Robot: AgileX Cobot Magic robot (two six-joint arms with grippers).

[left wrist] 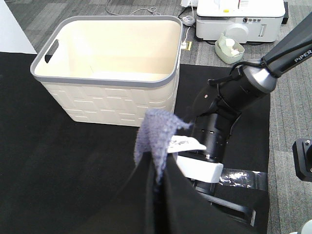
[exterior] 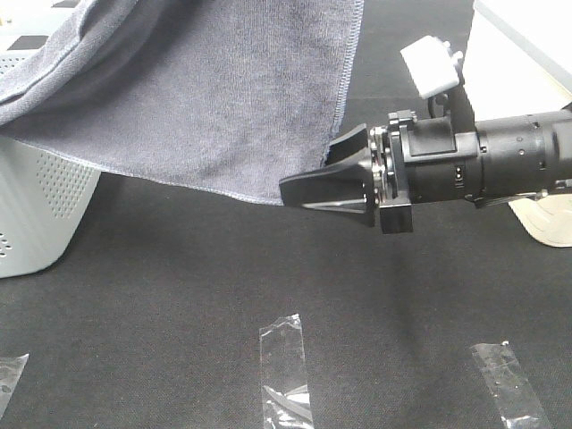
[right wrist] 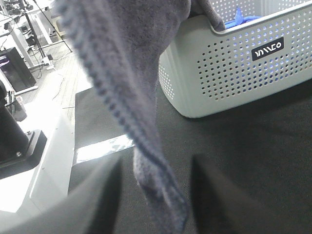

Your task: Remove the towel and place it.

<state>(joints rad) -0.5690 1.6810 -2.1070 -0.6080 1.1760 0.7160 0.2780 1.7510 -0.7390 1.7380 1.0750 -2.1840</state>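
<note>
The grey-lavender towel (exterior: pixel 206 89) hangs down from the top of the exterior view, with its left part lying over the perforated grey basket (exterior: pixel 36 206). My left gripper (left wrist: pixel 158 170) is shut on a bunched corner of the towel (left wrist: pixel 158 131), next to its white label. It does not show in the exterior view. My right gripper (exterior: pixel 313 174) reaches in from the right and is open at the towel's lower hemmed edge. In the right wrist view the hem (right wrist: pixel 146 161) hangs between the open fingers (right wrist: pixel 100 195). The right gripper (right wrist: pixel 156 168) is not closed on it.
A bright blue cloth (right wrist: pixel 242 17) lies inside the perforated basket (right wrist: pixel 234 73). A cream basket with a grey rim (left wrist: pixel 112 73) stands behind the right arm (left wrist: pixel 234 97). Clear tape strips (exterior: pixel 286 362) lie on the black table. White equipment (exterior: pixel 527 45) stands at the right.
</note>
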